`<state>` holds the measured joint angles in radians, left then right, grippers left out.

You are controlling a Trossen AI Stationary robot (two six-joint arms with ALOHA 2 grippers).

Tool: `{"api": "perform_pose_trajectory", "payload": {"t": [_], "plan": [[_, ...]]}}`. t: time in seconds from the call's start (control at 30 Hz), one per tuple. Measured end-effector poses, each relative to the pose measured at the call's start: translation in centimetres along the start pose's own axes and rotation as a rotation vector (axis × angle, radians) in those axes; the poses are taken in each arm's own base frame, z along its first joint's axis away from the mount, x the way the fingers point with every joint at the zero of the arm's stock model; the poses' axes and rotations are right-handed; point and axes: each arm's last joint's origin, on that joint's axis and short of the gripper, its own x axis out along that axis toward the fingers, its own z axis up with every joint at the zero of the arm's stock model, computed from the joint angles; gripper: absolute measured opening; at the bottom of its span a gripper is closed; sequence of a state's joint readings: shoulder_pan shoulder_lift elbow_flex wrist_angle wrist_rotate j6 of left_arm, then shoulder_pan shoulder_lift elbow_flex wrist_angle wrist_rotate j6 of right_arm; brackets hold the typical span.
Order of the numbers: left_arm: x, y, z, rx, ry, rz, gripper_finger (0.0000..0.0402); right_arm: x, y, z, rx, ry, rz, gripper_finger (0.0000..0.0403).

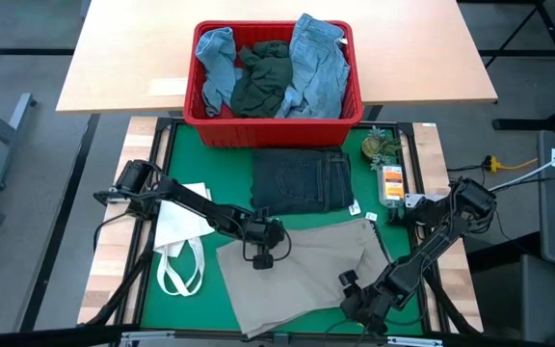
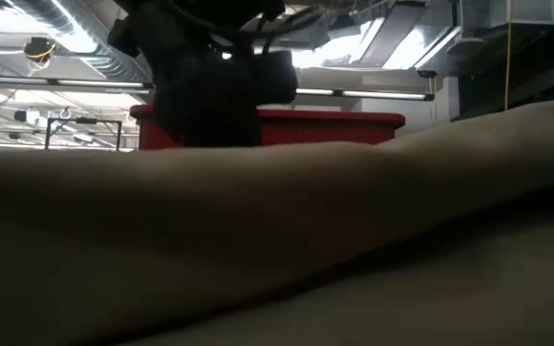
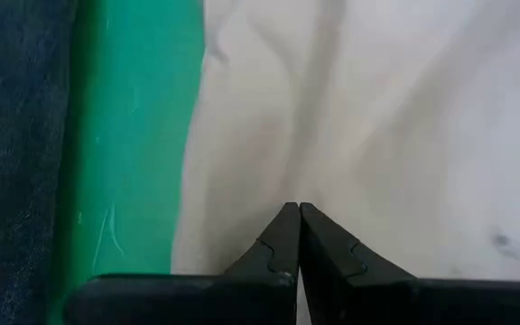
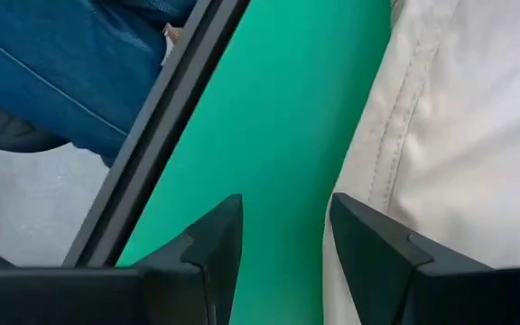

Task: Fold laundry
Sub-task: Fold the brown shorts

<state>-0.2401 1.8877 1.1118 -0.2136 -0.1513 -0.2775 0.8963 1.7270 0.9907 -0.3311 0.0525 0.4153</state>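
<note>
The khaki piece (image 1: 297, 275) lies spread on the green mat (image 1: 186, 159) at the near middle, and it fills the foreground of the low view (image 2: 258, 240). Dark folded jeans (image 1: 302, 180) lie flat just beyond it. My left gripper (image 1: 265, 256) is shut, with its tips (image 3: 298, 209) over the khaki piece's far left part (image 3: 377, 117). My right gripper (image 1: 356, 308) stands open at the piece's near right edge. In the right wrist view (image 4: 283, 217) its fingers are above bare mat, next to the stitched hem (image 4: 395, 135). My left gripper points steeply down at the khaki piece with shut fingers. I cannot tell whether the tips touch the cloth, and nothing shows between them.
A red basket (image 1: 258, 130) at the far edge holds light blue, dark green and denim garments. A white tote bag (image 1: 176, 231) lies left of the khaki piece. A small plant (image 1: 382, 146) and an orange-labelled item (image 1: 390, 183) sit at the right. Blue denim (image 4: 70, 63) shows beyond the table's black frame.
</note>
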Motion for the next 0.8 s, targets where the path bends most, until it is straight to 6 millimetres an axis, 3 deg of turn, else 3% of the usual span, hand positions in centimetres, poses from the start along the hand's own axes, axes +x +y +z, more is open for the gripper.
{"api": "perform_pose_trajectory", "payload": {"t": [0.27, 0.5, 0.63, 0.8], "plan": [[-3.7, -0.1, 1.5, -0.011, -0.075, -0.102, 0.0001, -2.5, 0.6, 2.0, -0.040, 0.071, -0.057, 0.0170], [-5.6, -1.8, 1.5, -0.019, -0.032, -0.376, 0.0006, -4.7, 0.7, 3.3, -0.097, 0.102, -0.205, 0.0170], [-5.8, -3.7, 0.7, 0.024, 0.007, -0.455, 0.0037, -5.1, 0.8, 3.8, -0.112, 0.078, -0.245, 0.0170], [-6.1, -5.6, -0.3, 0.069, 0.029, -0.451, 0.0106, -5.2, 0.8, 3.9, -0.113, 0.074, -0.253, 0.0170]]}}
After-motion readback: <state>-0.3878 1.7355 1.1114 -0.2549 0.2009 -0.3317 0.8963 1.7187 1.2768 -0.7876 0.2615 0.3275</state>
